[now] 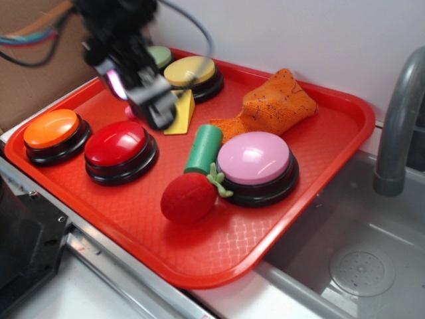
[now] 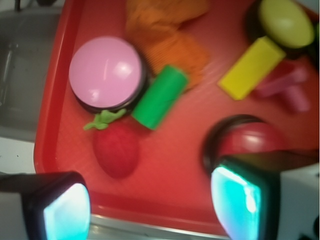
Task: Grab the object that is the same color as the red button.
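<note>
- Your gripper (image 1: 156,109) hangs above the back-left part of the red tray (image 1: 332,153), over the gap between the red button (image 1: 119,147) and the yellow wedge (image 1: 182,114); its fingers are spread apart with nothing between them.
- The strawberry (image 1: 188,197) lies well toward the tray's front edge from there, just beside the pink button (image 1: 255,159), with the end of the green cylinder (image 1: 204,147) close to it.
- In the wrist view the strawberry (image 2: 116,150) sits toward the left finger (image 2: 65,210), so your coming move is, by my judgement, a shift to that side and then a descent.
- Its long axis runs from the green leafy top (which rests against the pink button's black base) out to the rounded tip.
- It looks fuzzy and soft, so it should give under the fingers; the buttons are hard glossy domes and the cylinder is smooth.
- Closing across the narrow width looks safest, clear of both neighbours.
</note>
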Motion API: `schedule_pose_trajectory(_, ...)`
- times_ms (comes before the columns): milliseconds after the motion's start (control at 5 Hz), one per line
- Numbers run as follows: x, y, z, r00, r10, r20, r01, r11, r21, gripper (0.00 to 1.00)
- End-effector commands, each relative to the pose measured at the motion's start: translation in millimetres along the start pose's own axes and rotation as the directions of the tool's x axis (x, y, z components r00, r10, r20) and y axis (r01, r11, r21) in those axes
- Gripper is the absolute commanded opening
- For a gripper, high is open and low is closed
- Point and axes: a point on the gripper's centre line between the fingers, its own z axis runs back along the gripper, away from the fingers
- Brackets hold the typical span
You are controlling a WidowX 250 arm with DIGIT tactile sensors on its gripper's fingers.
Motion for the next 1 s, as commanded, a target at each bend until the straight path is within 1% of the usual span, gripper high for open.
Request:
schedule_pose_trajectory(0,-5,-15,-41,0.997,0.025,-0.068,-0.021,0.998,0.065,1.00)
schedule_pose_trajectory(200,-8,-15,-58,0.994,0.070,-0.090,-0.062,0.994,0.091,1.00)
schedule_pose_trajectory(400,-6,-9,-72,0.990,0.095,-0.106,-0.085,0.992,0.093,1.00)
schedule_pose_trajectory(600,-5,-8,-80,0.986,0.110,-0.126,-0.096,0.989,0.108,1.00)
schedule_pose_trajectory(800,-6,-9,-79,0.988,0.119,-0.103,-0.107,0.988,0.114,0.00)
